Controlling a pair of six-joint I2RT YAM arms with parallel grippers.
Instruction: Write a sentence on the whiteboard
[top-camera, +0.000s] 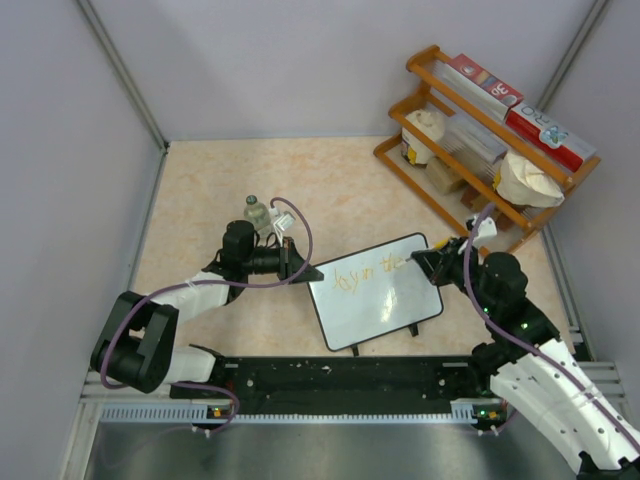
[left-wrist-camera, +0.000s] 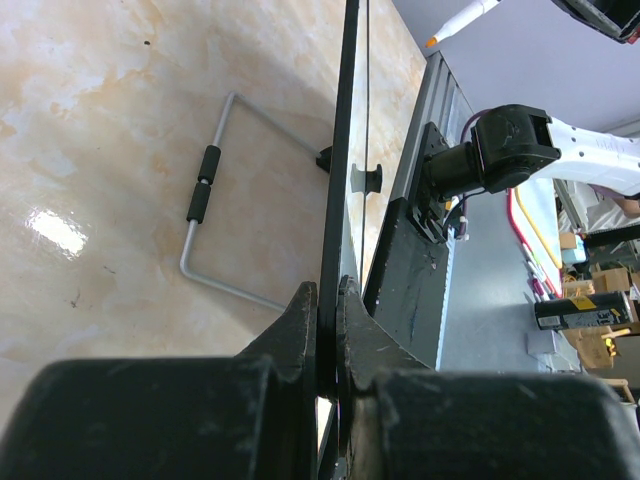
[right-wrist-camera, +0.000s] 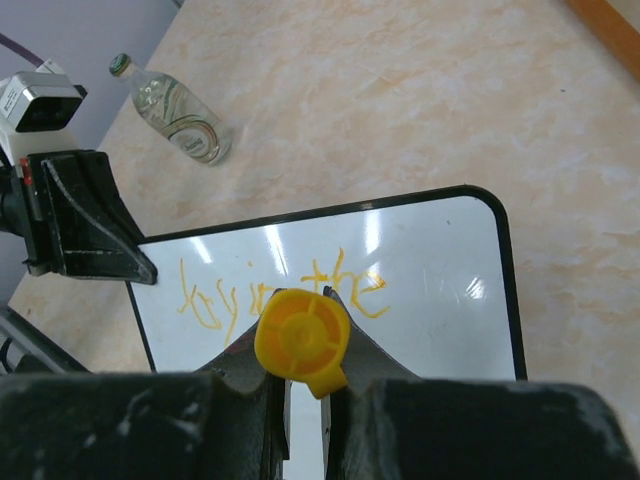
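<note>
Pale beige marbled tabletop (top-camera: 200, 190) between plain grey walls; nearest, along its front edge, long black base rail (top-camera: 340, 375) carrying both arms; just beyond, reaching in from the left, left gripper (left-wrist-camera: 328, 300) with jaws pinched narrow onto the thin black left edge of the small glossy white whiteboard with black frame and rounded corners (top-camera: 385, 300); seen edge-on from the left wrist, propped at a tilt on a bent grey wire stand with two black sleeves (left-wrist-camera: 200, 185) resting on the table behind it; placed mid-table between the two grippers, turned a little askew, two small black feet at its near edge; across the upper half, thin orange handwritten sentence (right-wrist-camera: 215, 300), one line, ending in "the", earlier letters hard to read; at the top right corner, right gripper (top-camera: 425, 262) closed around a white-barrelled marker with a yellow-orange end (right-wrist-camera: 302, 342), tip aimed at the board just after the last word; contact of tip and surface impossible to tell; farther back, near the left gripper, clear glass bottle (top-camera: 258, 212) on the table; farthest, at the back right corner, orange wooden two-tier rack (top-camera: 428, 55) filled with boxes and pale containers.
</note>
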